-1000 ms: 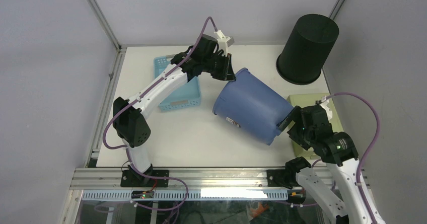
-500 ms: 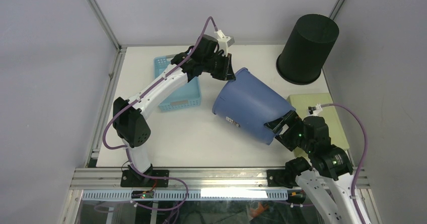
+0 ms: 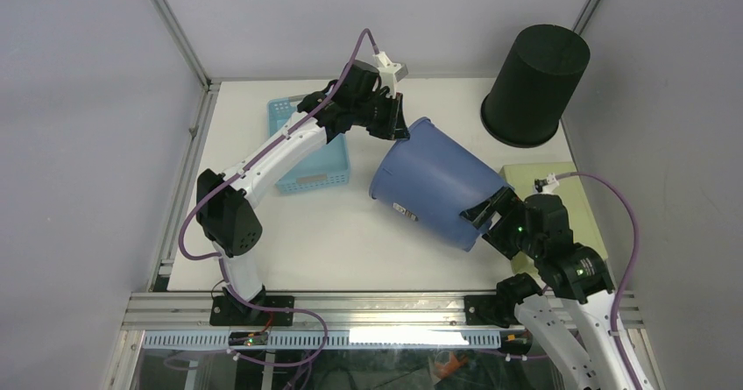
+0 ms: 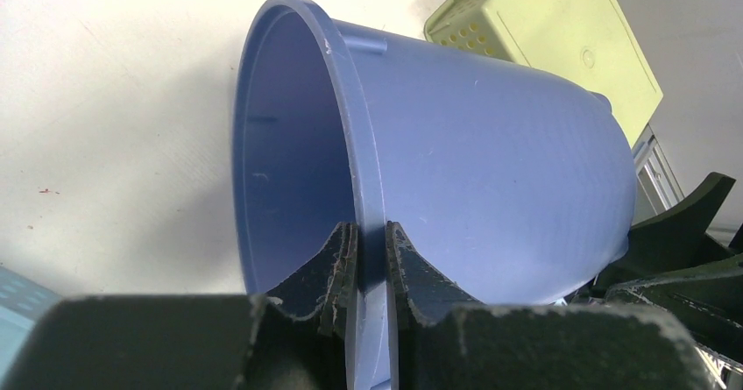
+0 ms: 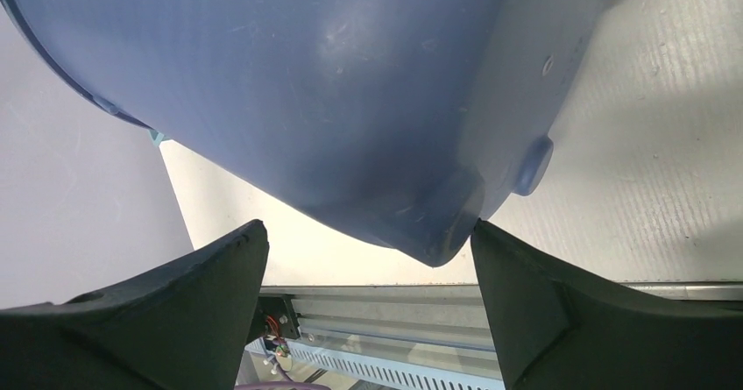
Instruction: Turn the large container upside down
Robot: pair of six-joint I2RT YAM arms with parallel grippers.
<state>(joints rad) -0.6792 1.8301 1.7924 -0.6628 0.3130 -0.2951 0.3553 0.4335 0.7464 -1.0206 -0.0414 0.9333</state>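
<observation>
Right arm has shifted and turned a little since a second ago: my right gripper (image 3: 492, 215) is still at the base of the large container (image 3: 435, 187). Left arm unchanged.

Container lies tipped over mid-table, mouth facing far-left, base toward the right arm, just beside the green box (image 3: 530, 178).

Left gripper (image 4: 370, 263) is pinched tight on the rim, one finger inside, one outside. I take that as the pivot anchor.

Right jaws are spread wide with the base corner between them. One finger looks to be touching; nothing is gripped. Probably set to push the base up and over.
</observation>
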